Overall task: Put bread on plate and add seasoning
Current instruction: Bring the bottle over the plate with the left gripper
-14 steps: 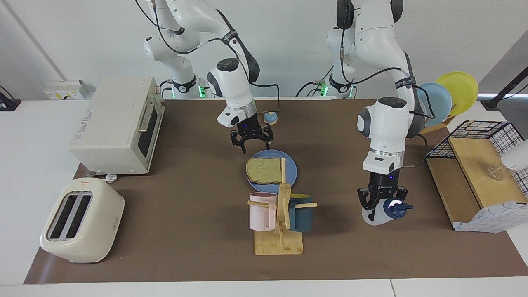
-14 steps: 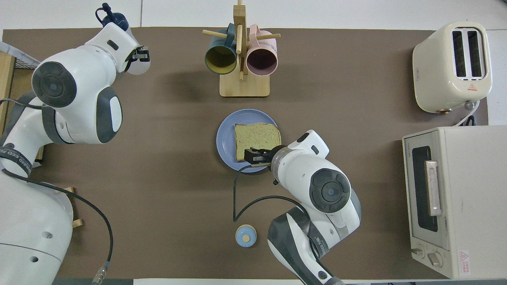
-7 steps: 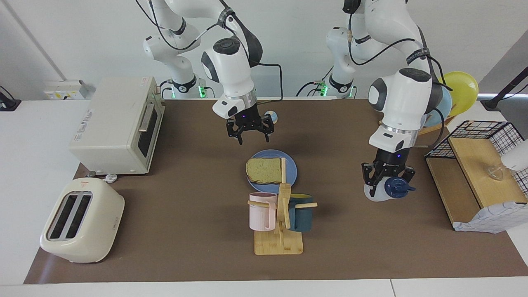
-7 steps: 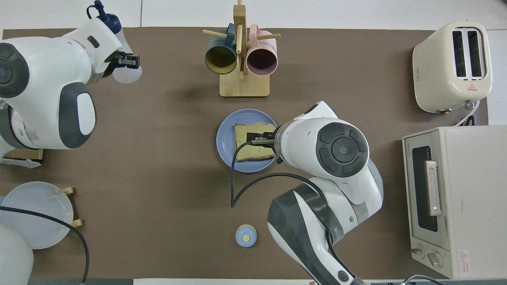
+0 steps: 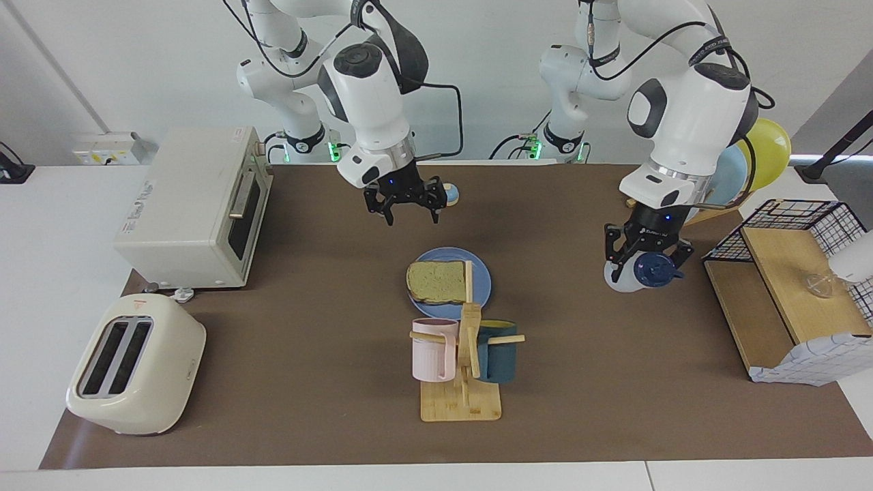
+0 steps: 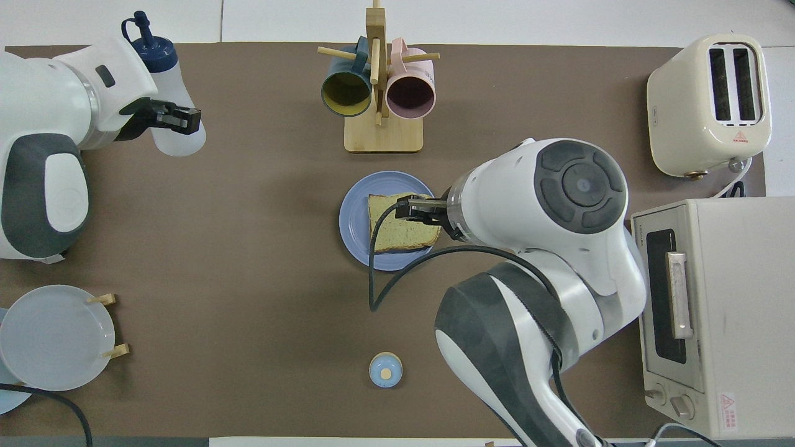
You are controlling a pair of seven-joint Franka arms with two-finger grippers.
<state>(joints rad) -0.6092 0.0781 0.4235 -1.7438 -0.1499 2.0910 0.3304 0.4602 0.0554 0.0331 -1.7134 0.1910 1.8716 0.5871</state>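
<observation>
The bread [image 5: 436, 281] [image 6: 400, 226] lies flat on the blue plate [image 5: 483, 285] [image 6: 353, 223] at the middle of the mat. My right gripper [image 5: 412, 217] [image 6: 410, 209] hangs open and empty in the air over the plate's edge on the robots' side. My left gripper [image 5: 644, 262] [image 6: 177, 121] is shut on the seasoning [image 5: 638, 274] [image 6: 174, 133], a translucent white bottle with a navy cap [image 6: 149, 48]. The bottle is off the mat toward the left arm's end of the table, tilted with its cap pointing away from the robots.
A wooden mug rack [image 5: 460, 402] [image 6: 382, 133] with a pink and a dark blue mug stands just past the plate. A toaster [image 5: 136, 365] and a toaster oven [image 5: 194, 204] occupy the right arm's end. A small bell [image 6: 385, 369], upright plates [image 5: 743, 164] and a wire basket [image 5: 805, 218] also stand about.
My left gripper has lifted the seasoning off the mat and carried it up and toward the robots. My right gripper has risen from the plate, still open.
</observation>
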